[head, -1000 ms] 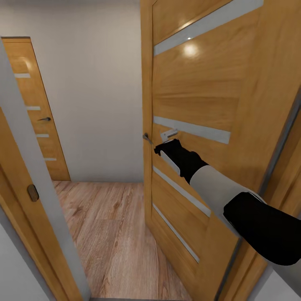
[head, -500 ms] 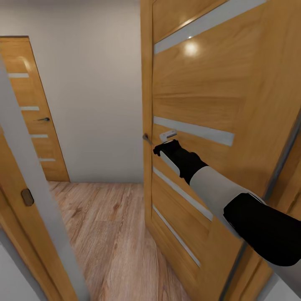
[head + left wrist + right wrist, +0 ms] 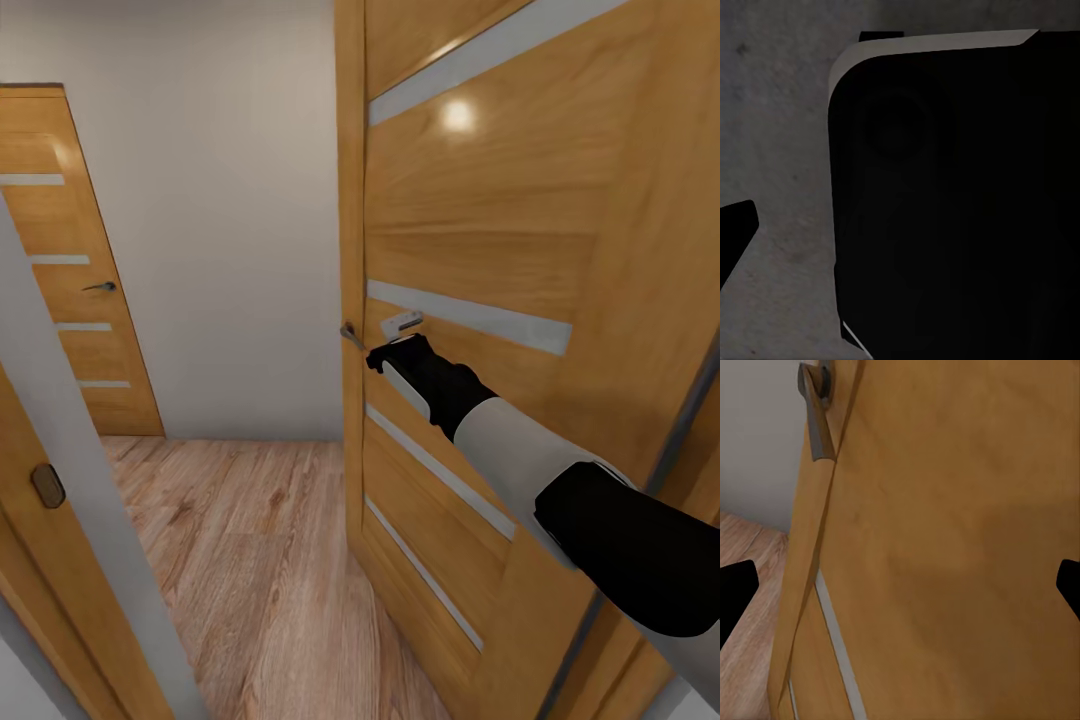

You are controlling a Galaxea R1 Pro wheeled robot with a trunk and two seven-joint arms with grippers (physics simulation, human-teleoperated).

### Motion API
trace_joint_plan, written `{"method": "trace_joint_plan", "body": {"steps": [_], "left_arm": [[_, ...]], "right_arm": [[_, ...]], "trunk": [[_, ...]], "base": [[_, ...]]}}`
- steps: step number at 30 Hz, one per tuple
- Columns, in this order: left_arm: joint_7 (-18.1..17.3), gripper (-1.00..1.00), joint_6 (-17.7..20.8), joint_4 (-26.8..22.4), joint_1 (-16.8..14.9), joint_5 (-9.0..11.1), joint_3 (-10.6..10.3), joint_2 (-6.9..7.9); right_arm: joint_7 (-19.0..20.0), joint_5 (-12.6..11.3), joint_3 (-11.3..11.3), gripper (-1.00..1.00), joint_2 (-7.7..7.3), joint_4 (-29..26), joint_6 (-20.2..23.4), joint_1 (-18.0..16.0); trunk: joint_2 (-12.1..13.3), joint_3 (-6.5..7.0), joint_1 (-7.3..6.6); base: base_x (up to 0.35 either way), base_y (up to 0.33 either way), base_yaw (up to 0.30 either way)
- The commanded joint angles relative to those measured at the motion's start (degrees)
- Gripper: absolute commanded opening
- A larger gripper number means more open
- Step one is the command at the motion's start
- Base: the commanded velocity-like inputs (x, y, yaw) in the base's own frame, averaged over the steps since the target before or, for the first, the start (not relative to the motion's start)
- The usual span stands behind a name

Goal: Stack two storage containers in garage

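1. Right now the two storage containers are not where the cameras look, so I cannot say where they are.

2. The right gripper (image 3: 398,342) is pushed up against a big wooden door (image 3: 520,230), just beside its edge. The metal door handle (image 3: 352,334) sticks out right next to it.

3. In the right wrist view, the two dark fingers (image 3: 735,596) sit far apart at the sides, spread wide, with nothing between them. The door face is very close in front, and the handle (image 3: 816,412) is off to one side. The fingers are not around the handle; the hand just seems to press on the wood.

4. The left wrist view is dark. It shows a black rounded part of the robot (image 3: 960,202) over a grey rough surface. One dark finger tip (image 3: 735,232) peeks in. I cannot tell if that hand is spread or clenched.

5. What has changed: compared with a second ago, the door frame (image 3: 50,420) on the left and the far door (image 3: 80,300) have slid a little to the left in the head view. The arm looks the same. So the robot's view has turned or moved a bit, and the door may have swung a little wider.

6. I think the robot is pushing the door to get through. Past it is a light wood floor (image 3: 250,560) and a cream wall (image 3: 230,220). The carrying job is not done here; this is just travel.
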Motion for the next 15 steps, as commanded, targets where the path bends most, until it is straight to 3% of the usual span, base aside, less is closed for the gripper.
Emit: {"method": "trace_joint_plan", "body": {"steps": [1, 7, 15], "left_arm": [[0.0, 1.0, 0.0, 0.0, 0.0, 0.0, 0.1, 0.0], [0.0, 1.0, 0.0, 0.0, 0.0, -0.1, 0.0, -0.05], [0.0, 1.0, 0.0, 0.0, 0.0, -0.1, 0.0, -0.05]], "right_arm": [[-0.5, -0.6, 0.3, 1.0, 0.0, 0.0, 0.1, -0.1], [-0.5, -0.6, 0.4, 1.0, 0.0, 0.0, 0.1, -0.1], [-0.6, -0.6, 0.4, 1.0, 0.0, 0.0, 0.1, -0.1]], "trunk": [[0.0, -0.06, 0.0], [0.0, -0.06, 0.0], [0.0, -0.06, 0.0]], "base": [[0.001, 0.028, 0.0], [0.0, 0.136, 0.0], [0.0, 0.017, 0.0]]}}
